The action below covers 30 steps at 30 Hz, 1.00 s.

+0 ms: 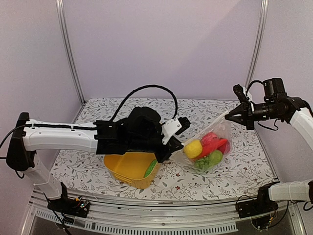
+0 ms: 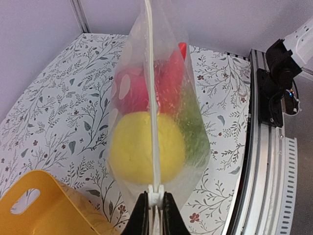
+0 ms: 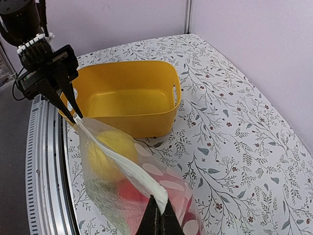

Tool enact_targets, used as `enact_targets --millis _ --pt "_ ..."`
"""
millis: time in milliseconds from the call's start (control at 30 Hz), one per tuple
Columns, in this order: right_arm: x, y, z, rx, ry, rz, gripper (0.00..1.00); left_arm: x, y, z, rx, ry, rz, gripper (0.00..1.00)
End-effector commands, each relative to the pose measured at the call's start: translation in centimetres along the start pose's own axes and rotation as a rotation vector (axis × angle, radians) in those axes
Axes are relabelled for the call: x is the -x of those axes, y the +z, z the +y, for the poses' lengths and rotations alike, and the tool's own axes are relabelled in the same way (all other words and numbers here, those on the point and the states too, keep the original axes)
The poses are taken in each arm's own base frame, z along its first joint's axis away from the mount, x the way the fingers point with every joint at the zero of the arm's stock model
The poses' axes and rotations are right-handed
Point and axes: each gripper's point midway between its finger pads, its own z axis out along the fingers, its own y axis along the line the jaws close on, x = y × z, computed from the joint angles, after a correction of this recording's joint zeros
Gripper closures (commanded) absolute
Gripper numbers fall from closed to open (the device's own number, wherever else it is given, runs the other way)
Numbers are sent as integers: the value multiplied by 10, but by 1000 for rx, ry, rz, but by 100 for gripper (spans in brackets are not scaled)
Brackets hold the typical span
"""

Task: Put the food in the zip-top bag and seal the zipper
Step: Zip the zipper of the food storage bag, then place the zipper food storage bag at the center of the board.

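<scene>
- Above the table's right half, the bag [image 1: 218, 133] hangs between my two grippers, with the food [image 1: 208, 147] inside.
- My left gripper [image 1: 169, 147] pinches one end of the zipper [image 2: 152, 98]; my right gripper [image 1: 229, 116] pinches the other.
- In the top view the zipper stretches taut from 8 o'clock to 2 o'clock.
- I judge any sealing slide from my left gripper must head toward 2 o'clock.
- The basket [image 1: 124, 166] sits at its 8 o'clock.
</scene>
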Motion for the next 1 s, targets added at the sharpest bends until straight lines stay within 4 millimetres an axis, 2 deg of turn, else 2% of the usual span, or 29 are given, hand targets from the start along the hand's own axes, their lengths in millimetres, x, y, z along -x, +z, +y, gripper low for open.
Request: enact_targets --millis 0,100,200,267,333,433,500,567,633,733,767,800,933,967 --pt "15 -6 -12 -44 -33 -40 100 -19 -9 9 24 -9 52 100" --pt "16 -7 -13 -46 -28 -46 100 -11 -7 11 36 0 40 100" --pt "22 -8 -17 -63 -31 -51 100 17 0 21 61 38 -24 100" --pt "33 -9 -24 -73 -50 -60 100 47 6 36 109 91 -76 100" --pt "42 -9 -36 -94 -72 -57 100 78 15 62 192 158 -116 100" --pt "53 -11 -75 -158 -96 -52 100 122 23 116 347 229 -170 100" --pt "58 -18 -101 -179 -83 -74 100 140 28 147 409 264 -192 100" --pt "58 -21 -118 -180 -71 -84 100 145 38 162 420 306 -186 100" --pt "43 -12 -122 -164 -67 -60 99 135 53 159 379 344 -156 100" --pt "8 0 -103 -101 -71 -32 94 95 81 129 254 346 -87 100" --pt "-5 4 -93 -81 -68 -22 93 78 88 117 221 341 -61 100" --pt "-28 10 -83 -53 -35 0 93 63 92 102 191 341 -42 100" --pt "-83 16 -40 -9 -18 66 85 4 103 32 73 397 22 99" --pt "-91 13 -29 -12 -27 80 84 -10 106 18 56 414 52 97"
